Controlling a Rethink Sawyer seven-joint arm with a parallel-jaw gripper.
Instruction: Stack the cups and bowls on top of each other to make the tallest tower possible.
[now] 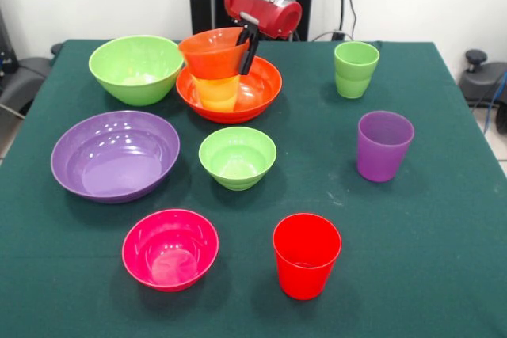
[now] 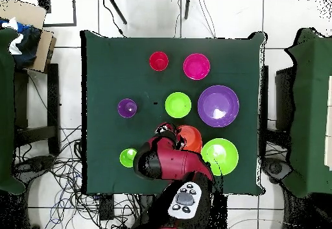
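My gripper is shut on the right rim of the small orange bowl. That bowl sits slightly tilted on top of the yellow cup, which stands upright inside the large orange bowl. Standing singly on the table are the large lime green bowl, the large purple bowl, the small lime green bowl, the magenta-pink bowl, the red cup, the purple cup and the light green cup. In the overhead view the arm hides the gripper and most of the orange stack.
A dark green cloth covers the table. Chairs and cables stand around it on the tiled floor. The cups and bowls outside the orange stack stand apart from each other, with gaps of cloth between them.
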